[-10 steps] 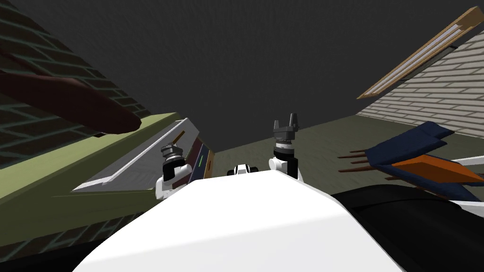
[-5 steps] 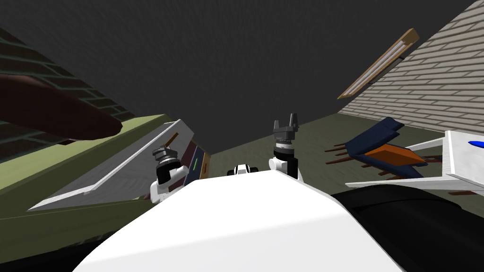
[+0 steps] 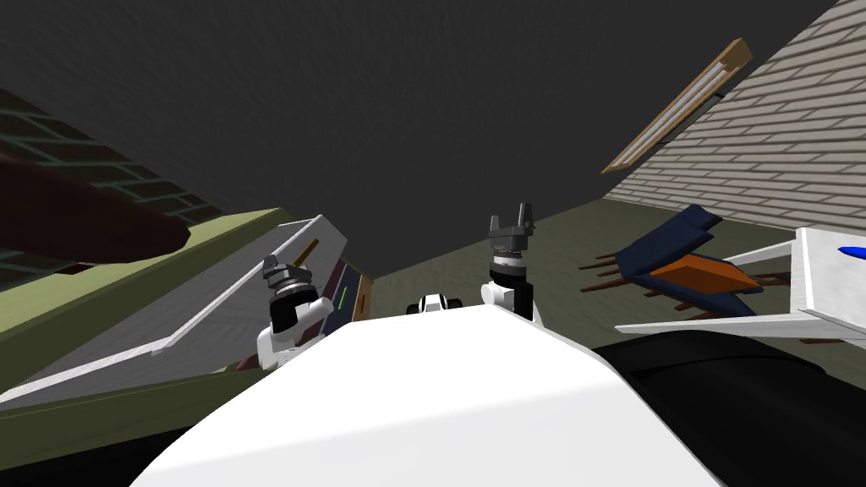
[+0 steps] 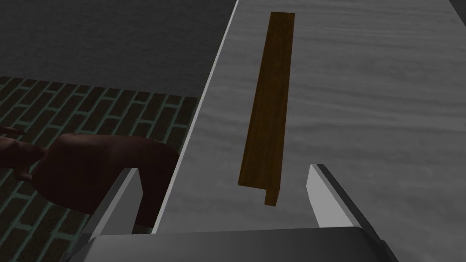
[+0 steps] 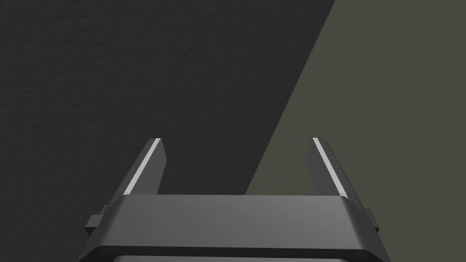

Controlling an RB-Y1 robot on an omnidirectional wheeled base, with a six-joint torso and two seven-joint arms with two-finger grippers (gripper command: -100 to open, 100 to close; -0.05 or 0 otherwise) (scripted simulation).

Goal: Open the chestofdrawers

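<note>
Both pairs of jaws stand spread wide and hold nothing. My left gripper (image 4: pixel 223 169) is up against a grey panel. My right gripper (image 5: pixel 236 142) is raised ahead of me on the right, clear of everything.

The biggest thing close by is the chest of drawers (image 3: pixel 203 296) on my left. Its long grey front has a pale edge and slants away from me, with an olive-green band (image 3: pixel 84 309) running along its far side. My left arm reaches in at the near end of that front.

Past the panel's pale edge lies a rounded dark maroon shape (image 3: pixel 76 224). It sits against dark brickwork with greenish joints, and I cannot tell what it is.

Off to my right, well apart from the chest, are a flat white piece of furniture (image 3: pixel 824 283) and a blue and orange chair (image 3: pixel 676 258) on thin brown legs.

Smallest is the brown wooden handle (image 4: pixel 268 104), a long narrow bar fixed on the grey front. In the left wrist view its near end, with a short stub, sits between my two fingers (image 4: pixel 327 195) and closer to one of them. I cannot tell whether either blade touches it.
</note>
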